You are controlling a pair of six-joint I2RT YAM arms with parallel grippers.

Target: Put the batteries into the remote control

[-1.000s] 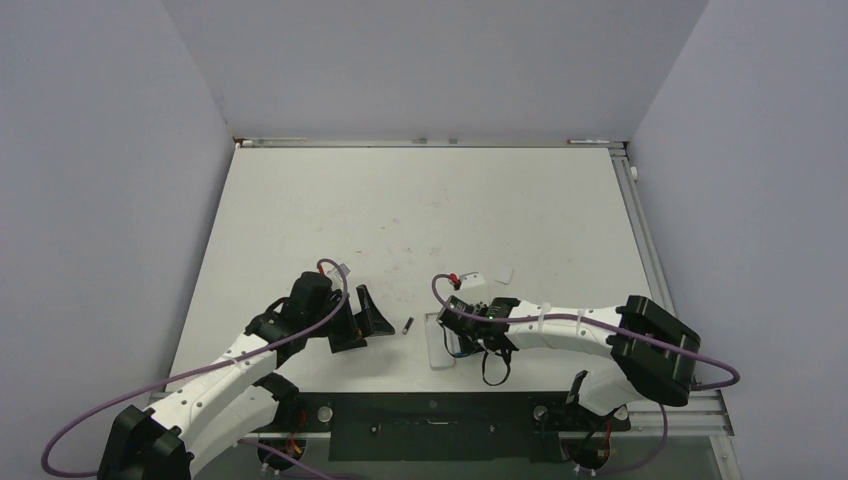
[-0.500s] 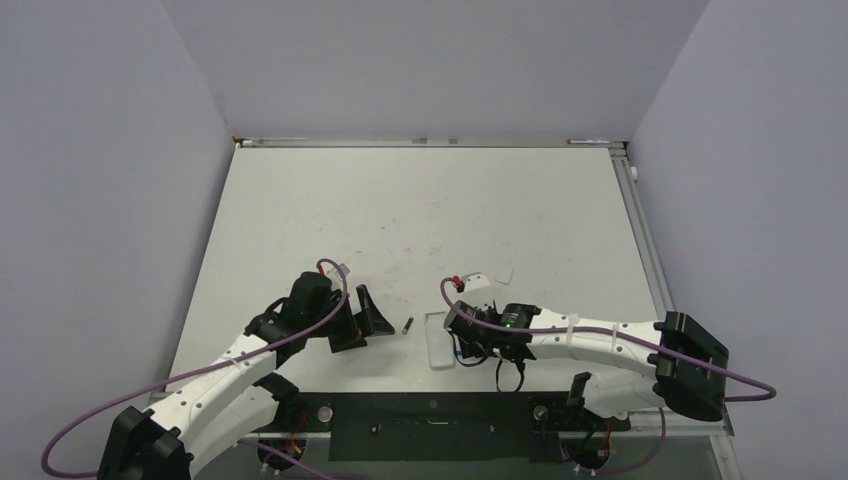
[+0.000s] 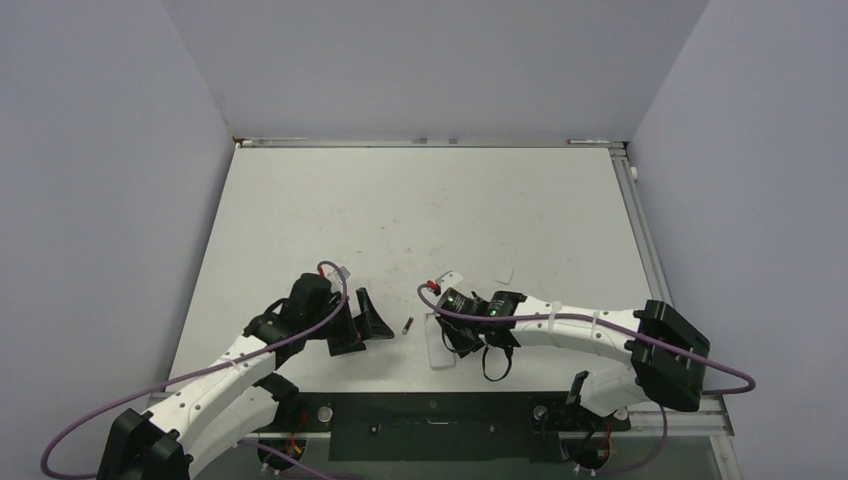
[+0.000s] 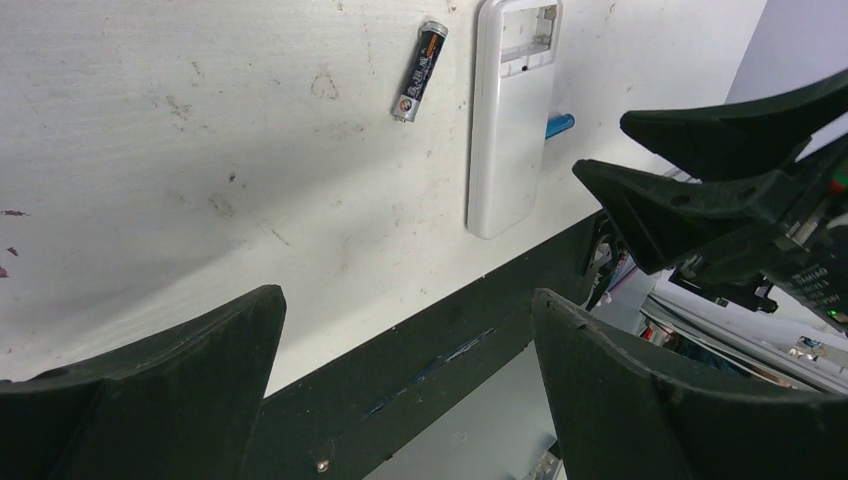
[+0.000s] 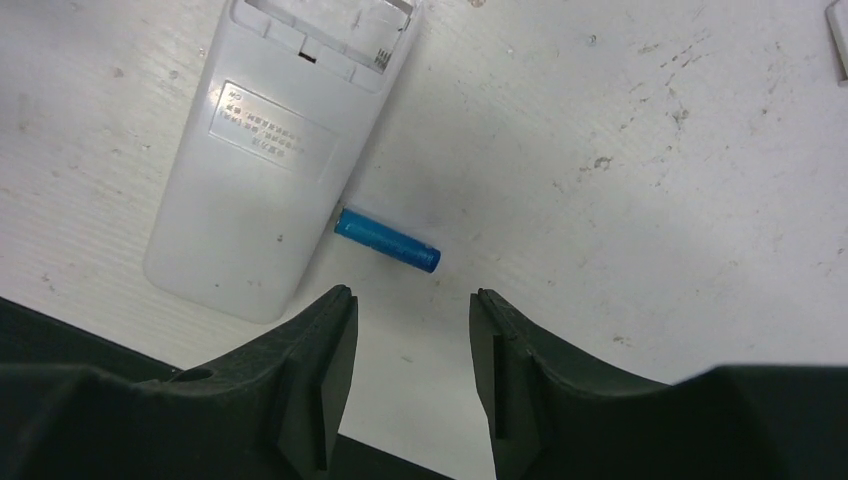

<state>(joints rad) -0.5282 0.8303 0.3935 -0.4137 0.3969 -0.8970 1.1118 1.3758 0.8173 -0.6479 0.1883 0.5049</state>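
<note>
The remote control (image 5: pixel 260 170) lies back up near the table's front edge, its battery bay open and bare at the far end. A blue battery (image 5: pixel 387 240) lies loose on the table against the remote's right side. My right gripper (image 5: pixel 412 295) hovers just short of it, open, with nothing between its fingers. The dark battery (image 4: pixel 420 72) lies left of the remote (image 4: pixel 510 130), apart from it. My left gripper (image 4: pixel 407 300) stands wide open and empty near the front edge, left of the dark battery (image 3: pixel 407 325).
A small loose white cover piece (image 5: pixel 838 25) lies on the table beyond and right of the remote. The black strip (image 4: pixel 430 370) of the table's front edge runs just below both grippers. The right arm's fingers (image 4: pixel 700 190) show at the right in the left wrist view.
My right gripper has opened wider and its wrist has swung a little left and away from the front edge. The left arm, remote and dark battery have not moved.
</note>
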